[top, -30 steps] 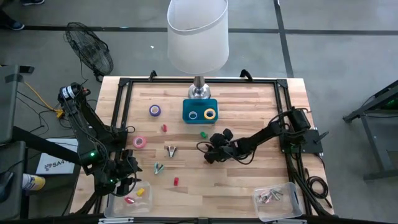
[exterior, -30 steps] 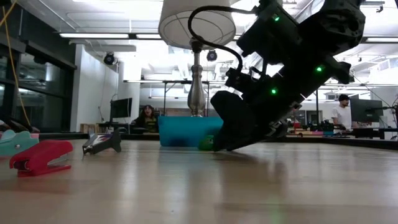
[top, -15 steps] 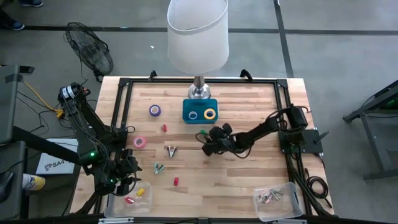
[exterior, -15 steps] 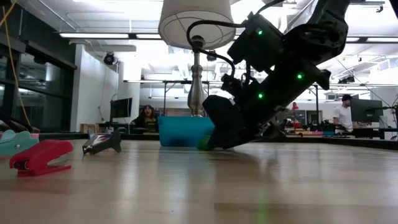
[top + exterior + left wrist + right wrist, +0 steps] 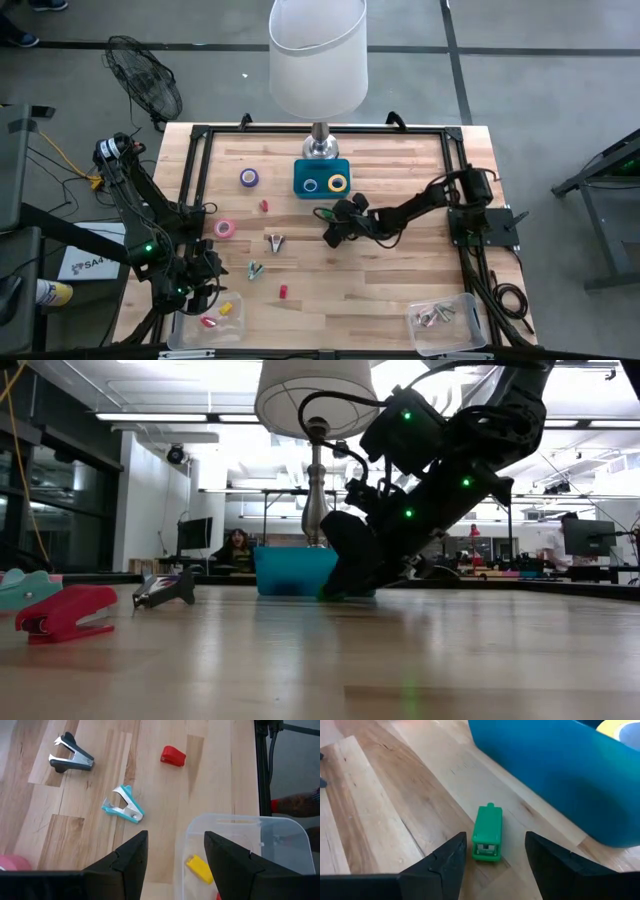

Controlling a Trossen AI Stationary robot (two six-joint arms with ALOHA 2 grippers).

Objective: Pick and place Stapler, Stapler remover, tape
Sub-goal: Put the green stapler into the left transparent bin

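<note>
Right gripper point(image 5: 331, 228) is low over the middle of the wooden table point(image 5: 380, 290), just in front of the blue tray point(image 5: 321, 178). Its fingers point(image 5: 445, 865) stand apart with nothing between them; a small green stapler point(image 5: 487, 833) lies on the wood directly ahead of the gap, close beside the tray wall.

Left gripper point(image 5: 207, 268) hangs over the table's near left corner, fingers point(image 5: 131, 855) likewise parted and empty, above the rim of a clear plastic bin point(image 5: 250, 845) that contains a yellow stapler point(image 5: 199, 868).

Tape: a blue roll point(image 5: 311, 184) and a yellow roll point(image 5: 337, 183) sit inside the blue tray; a purple roll point(image 5: 249, 178) and a pink roll point(image 5: 224, 228) lie on the table's left half.

Staple removers: a black one point(image 5: 71, 759) and a teal one point(image 5: 124, 809) lie on the wood, well apart from both grippers. A red stapler point(image 5: 173, 756) lies near them.

A second clear bin point(image 5: 445, 318) sits at the near right corner.
</note>
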